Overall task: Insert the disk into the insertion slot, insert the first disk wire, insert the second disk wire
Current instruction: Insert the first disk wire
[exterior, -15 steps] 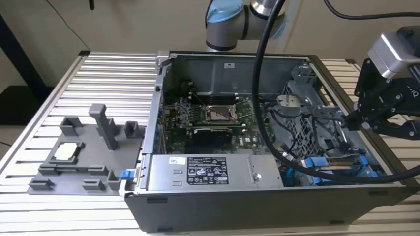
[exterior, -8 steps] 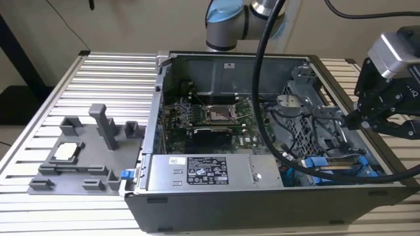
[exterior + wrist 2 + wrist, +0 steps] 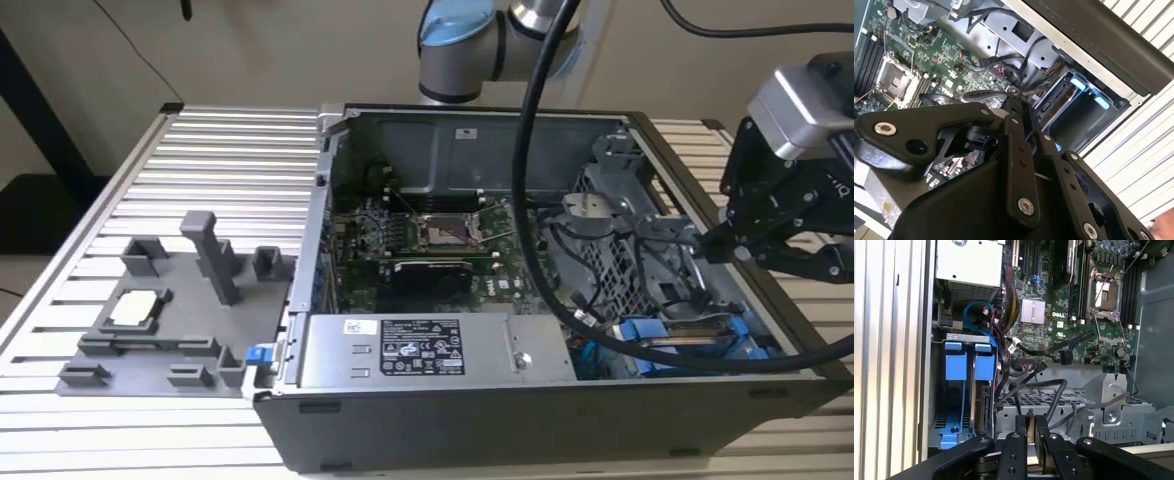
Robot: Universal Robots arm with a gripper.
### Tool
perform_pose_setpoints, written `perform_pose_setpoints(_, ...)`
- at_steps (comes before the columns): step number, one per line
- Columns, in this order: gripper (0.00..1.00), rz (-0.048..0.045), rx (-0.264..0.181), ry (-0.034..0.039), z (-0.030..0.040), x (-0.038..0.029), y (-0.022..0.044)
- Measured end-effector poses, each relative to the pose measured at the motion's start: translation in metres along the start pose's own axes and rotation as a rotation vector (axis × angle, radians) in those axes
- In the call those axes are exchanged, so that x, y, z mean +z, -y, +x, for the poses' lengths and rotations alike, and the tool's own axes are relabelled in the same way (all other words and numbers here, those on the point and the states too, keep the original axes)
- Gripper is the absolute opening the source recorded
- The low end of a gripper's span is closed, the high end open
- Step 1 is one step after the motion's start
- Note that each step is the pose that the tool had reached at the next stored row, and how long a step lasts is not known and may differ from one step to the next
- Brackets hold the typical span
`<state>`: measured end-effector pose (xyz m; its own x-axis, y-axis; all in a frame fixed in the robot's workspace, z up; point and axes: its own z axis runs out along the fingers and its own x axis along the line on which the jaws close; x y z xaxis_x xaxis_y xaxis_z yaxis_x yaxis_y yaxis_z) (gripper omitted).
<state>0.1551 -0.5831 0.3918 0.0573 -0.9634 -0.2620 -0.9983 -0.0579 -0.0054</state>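
The jaws, drawn narrow and almost touching, hang over the grey drive cage [image 3: 1114,405], near the slot [image 3: 961,410] where the blue-framed disk [image 3: 984,369] sits.

The pincer [image 3: 1030,422] hangs over the open computer case, its two black fingers [image 3: 1020,440] drawn close with only a thin gap between them. Just beyond the fingertips lie loose black cables [image 3: 1054,390] across the perforated cage wall [image 3: 1064,401]. Beside these stands the insertion slot [image 3: 974,400], headed by two blue tabs [image 3: 956,366], with the disk [image 3: 986,405] seated edge-on inside, its connector edge exposed. A blue cable [image 3: 979,310] loops between the cage and the grey power-supply box [image 3: 970,265]. The green motherboard [image 3: 1064,335] carries a silver heatsink [image 3: 1033,310] and a processor socket [image 3: 1104,290]. The ribbed bench [image 3: 884,360] runs alongside the case.
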Motion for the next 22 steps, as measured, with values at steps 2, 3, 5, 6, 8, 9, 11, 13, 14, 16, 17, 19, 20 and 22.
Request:
perform_pose_setpoints(2,0.19,-0.0014,0.0,-0.0242,0.0,0.0008,0.0)
perform_pose_setpoints(3,0.19,-0.0021,0.001,-0.0369,0.0,0.0011,-0.0001)
perform_pose_setpoints(5,0.19,-0.0035,0.001,-0.06,0.0,0.002,0.0)
perform_pose_setpoints(6,0.19,-0.0041,0.001,-0.0704,-0.0001,0.0026,0.0)
perform_pose_setpoints(8,0.19,-0.0054,0.001,-0.0931,-0.0001,0.0035,0.0)
perform_pose_setpoints(9,0.19,-0.0061,0.001,-0.1062,-0.0001,0.0039,0.0)
perform_pose_setpoints(11,0.19,-0.0074,0.001,-0.1283,-0.0003,0.0049,0.0)
perform_pose_setpoints(13,0.19,-0.0082,0.002,-0.1426,-0.0002,0.0067,0.0001)
perform_pose_setpoints(14,0.19,-0.0085,0.002,-0.1475,-0.0002,0.0078,0.0001)
perform_pose_setpoints(16,0.19,-0.0083,0.002,-0.1532,0.0003,0.0105,0.0001)
perform_pose_setpoints(17,0.19,-0.0076,0.001,-0.1564,0.0004,0.0117,0.0002)
perform_pose_setpoints(19,0.19,-0.0061,0.001,-0.1659,0.0003,0.0136,0.0001)
perform_pose_setpoints(20,0.19,-0.002,0.0,-0.1677,0.0003,0.0145,0.0001)
perform_pose_setpoints(22,0.19,0.0058,-0.001,-0.1795,-0.0002,0.0159,0.0003)
